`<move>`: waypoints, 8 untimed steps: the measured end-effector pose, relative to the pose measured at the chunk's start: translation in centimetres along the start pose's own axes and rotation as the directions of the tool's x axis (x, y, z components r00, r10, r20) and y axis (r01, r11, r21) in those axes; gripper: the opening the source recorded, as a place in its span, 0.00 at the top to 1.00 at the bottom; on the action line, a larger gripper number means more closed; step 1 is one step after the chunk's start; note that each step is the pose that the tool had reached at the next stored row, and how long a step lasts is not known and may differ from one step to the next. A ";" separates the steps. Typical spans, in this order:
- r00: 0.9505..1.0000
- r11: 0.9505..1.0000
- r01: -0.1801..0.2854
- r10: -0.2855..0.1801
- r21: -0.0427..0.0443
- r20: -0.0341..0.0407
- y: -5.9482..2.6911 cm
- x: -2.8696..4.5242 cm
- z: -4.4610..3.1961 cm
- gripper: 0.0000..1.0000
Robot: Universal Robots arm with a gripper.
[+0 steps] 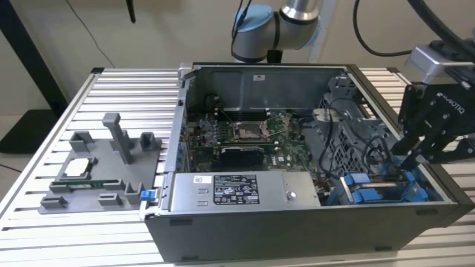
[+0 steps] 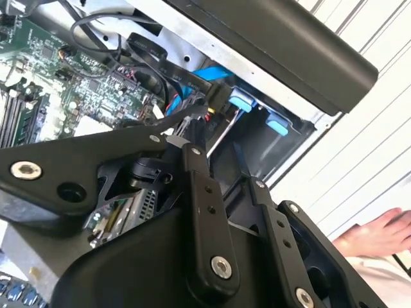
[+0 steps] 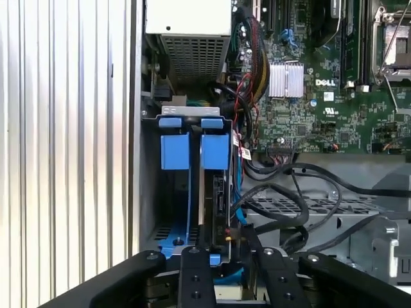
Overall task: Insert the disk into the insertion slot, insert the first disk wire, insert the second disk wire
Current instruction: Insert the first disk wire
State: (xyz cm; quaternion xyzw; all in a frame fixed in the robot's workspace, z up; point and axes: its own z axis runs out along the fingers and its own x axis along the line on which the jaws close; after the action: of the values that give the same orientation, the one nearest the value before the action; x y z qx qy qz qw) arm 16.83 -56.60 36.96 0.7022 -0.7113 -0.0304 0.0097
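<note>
**End effector point(image 1: 412, 160) low over the drive cage**

Exterior view: it hangs at the case's point(image 1: 297, 233) end on the exterior view's right, its tip in view just above the blue carriers point(image 1: 371, 194). It is released, not clenched.

Second wrist view: a hand point(image 2: 379, 234) is cut off at the edge.

First wrist view: the disk point(image 3: 216, 186) stands seated in the slot point(image 3: 149, 192), one end hidden behind the end effector point(image 3: 230, 256).
</note>
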 end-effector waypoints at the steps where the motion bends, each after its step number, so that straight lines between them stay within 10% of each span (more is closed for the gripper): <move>1: 1.000 1.000 0.000 0.000 0.000 0.000 0.02 -0.04 -0.35 0.00; 8: 1.000 1.000 0.000 0.000 0.000 0.000 -0.63 -0.40 -0.97 0.00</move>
State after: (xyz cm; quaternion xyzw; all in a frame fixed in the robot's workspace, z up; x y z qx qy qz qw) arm 17.52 -56.24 37.90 0.7022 -0.7113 -0.0305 0.0099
